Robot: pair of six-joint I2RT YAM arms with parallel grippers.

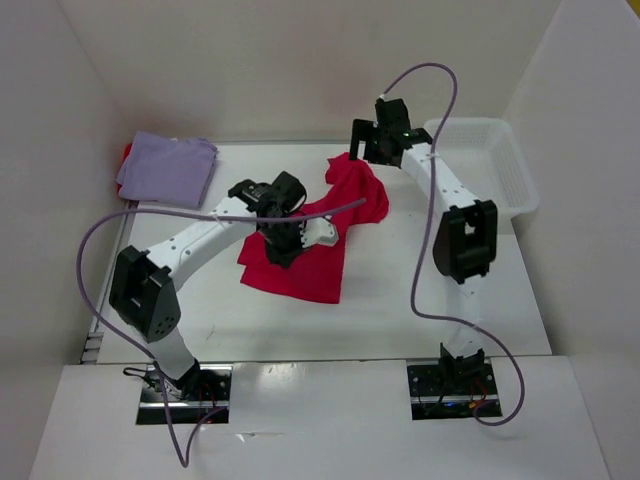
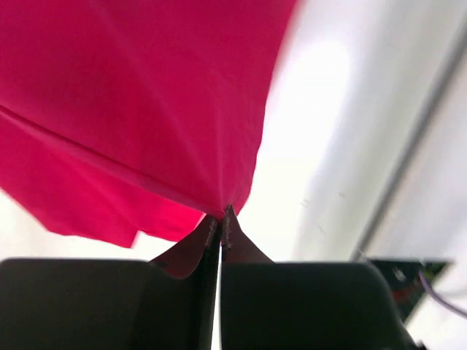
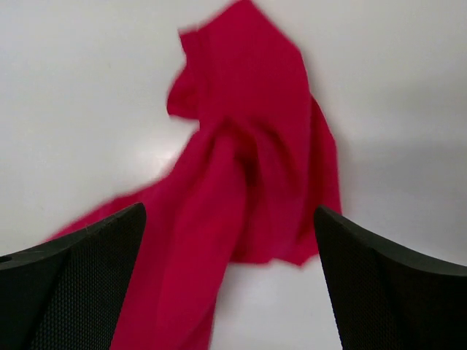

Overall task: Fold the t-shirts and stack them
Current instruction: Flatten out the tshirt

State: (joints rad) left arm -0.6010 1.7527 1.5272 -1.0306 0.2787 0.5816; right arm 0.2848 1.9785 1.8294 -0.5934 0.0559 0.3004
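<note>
A pinkish crimson t-shirt (image 1: 312, 262) lies crumpled and partly spread in the middle of the table. My left gripper (image 1: 283, 246) is shut on a pinch of its cloth; in the left wrist view the fingertips (image 2: 221, 219) meet on the shirt (image 2: 131, 109), which pulls into taut folds. My right gripper (image 1: 373, 140) is open and empty above the shirt's bunched far end; its view shows the shirt (image 3: 248, 146) between its spread fingers (image 3: 80, 277). A folded pale lavender t-shirt (image 1: 168, 168) lies at the back left, with a sliver of bright red cloth (image 1: 127, 152) under it.
A white plastic bin (image 1: 515, 175) stands at the back right, beside the right arm. White walls close the table at the back and both sides. Purple cables loop off both arms.
</note>
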